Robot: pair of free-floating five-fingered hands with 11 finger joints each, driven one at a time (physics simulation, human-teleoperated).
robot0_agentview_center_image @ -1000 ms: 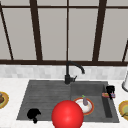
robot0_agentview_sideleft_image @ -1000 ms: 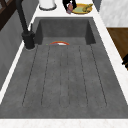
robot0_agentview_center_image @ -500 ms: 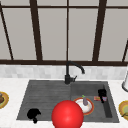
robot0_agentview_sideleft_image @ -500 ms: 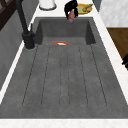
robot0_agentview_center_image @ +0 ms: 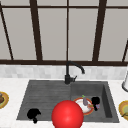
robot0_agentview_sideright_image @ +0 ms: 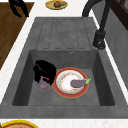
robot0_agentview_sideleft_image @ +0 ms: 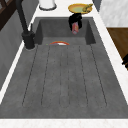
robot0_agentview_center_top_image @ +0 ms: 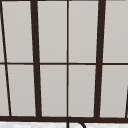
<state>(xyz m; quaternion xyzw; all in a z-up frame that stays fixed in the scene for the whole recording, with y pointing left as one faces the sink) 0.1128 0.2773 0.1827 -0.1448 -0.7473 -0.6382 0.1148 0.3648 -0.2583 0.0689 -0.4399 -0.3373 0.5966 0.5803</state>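
On the counter at the far left stands a yellow-rimmed plate (robot0_agentview_center_image: 2, 99) with a brown lump of food on it, seen also at the top of the right side view. The left hand (robot0_agentview_center_image: 33, 114) hangs over the front left edge of the draining board (robot0_agentview_center_image: 42, 100), its fingers curled downward and holding nothing. A red ball (robot0_agentview_center_image: 67, 115) sits in front of the sink's near edge in the front view. Behind it, the black tap (robot0_agentview_center_image: 71, 71) rises from the back rim.

In the basin (robot0_agentview_sideright_image: 100, 75) lies a white plate with an orange-red rim (robot0_agentview_sideright_image: 67, 83), and on it rests a small grey-purple eggplant (robot0_agentview_sideright_image: 78, 83). Its long axis runs roughly across the basin in the right side view, the green stalk end pointing toward the tap side wall, the blunt end toward the plate's middle.

Just beside the plate, the right hand (robot0_agentview_sideright_image: 44, 70) is curled round a small pinkish-grey cup-like object (robot0_agentview_sideright_image: 44, 83), which hangs below the fingers; it is held roughly level, its long axis running left-right in the front view. Compared with half a second ago, the hand and the object have sunk lower into the basin, nearer the plate.

At the far right, another yellow plate (robot0_agentview_center_image: 123, 110) holds greenish food, and a white vessel (robot0_agentview_center_image: 125, 82) stands behind it.
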